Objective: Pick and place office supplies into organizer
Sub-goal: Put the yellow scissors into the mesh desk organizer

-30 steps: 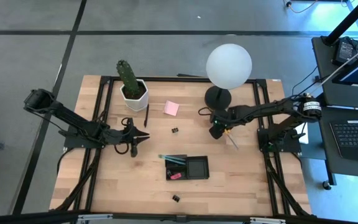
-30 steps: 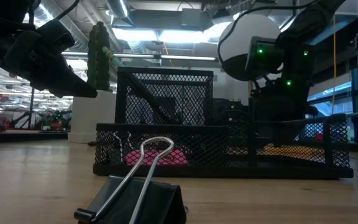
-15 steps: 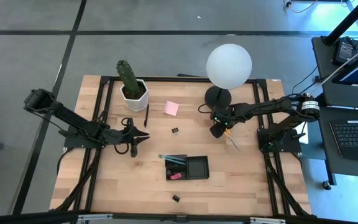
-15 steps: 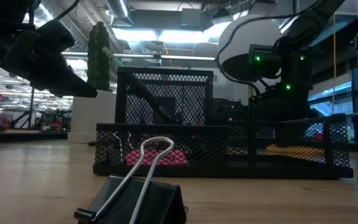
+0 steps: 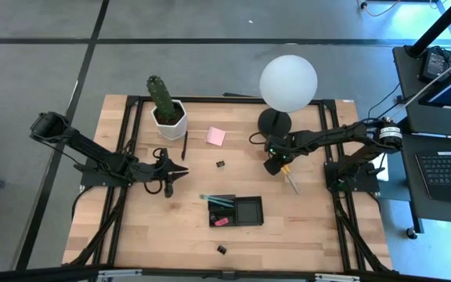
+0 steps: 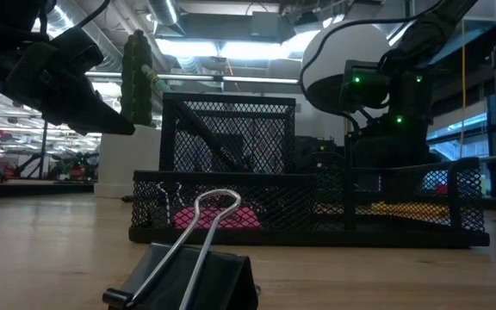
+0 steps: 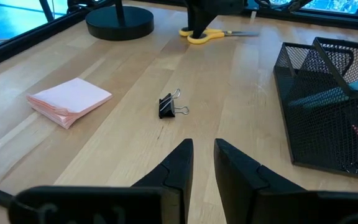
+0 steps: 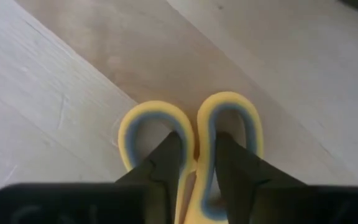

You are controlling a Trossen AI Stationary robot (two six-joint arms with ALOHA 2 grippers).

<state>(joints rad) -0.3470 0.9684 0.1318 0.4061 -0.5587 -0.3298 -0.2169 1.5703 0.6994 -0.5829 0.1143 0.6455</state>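
The yellow-handled scissors (image 5: pixel 290 178) lie flat on the table to the right of the lamp base, with my right gripper (image 5: pixel 273 164) shut on their handles (image 8: pixel 194 134). My left gripper (image 7: pixel 204 155) hovers at the table's left, fingers narrowly apart and holding nothing. The black mesh organizer (image 5: pixel 235 210) stands near the table's middle with a pink eraser and a green pencil inside. A pink sticky-note pad (image 5: pixel 216 136), a black pen (image 5: pixel 185 145) and two binder clips (image 5: pixel 221 164) (image 5: pixel 221 249) lie loose on the wood. My right gripper has one finger (image 8: pixel 169 155) in each handle loop and pinches the two inner bars (image 8: pixel 196 152) where the loops meet. The fingers come from above, pointing down. The scissors lie flat on the table, blades toward the near right.
A potted cactus (image 5: pixel 163 106) stands at the far left. The white globe lamp (image 5: pixel 288 80), on its round black base (image 5: pixel 274 121), stands just beyond my right gripper. Black frame rails run along the table's left and right sides.
My right gripper has come down a little onto the scissors' handles, and the blades have swung slightly toward the near edge. My left arm has kept still.
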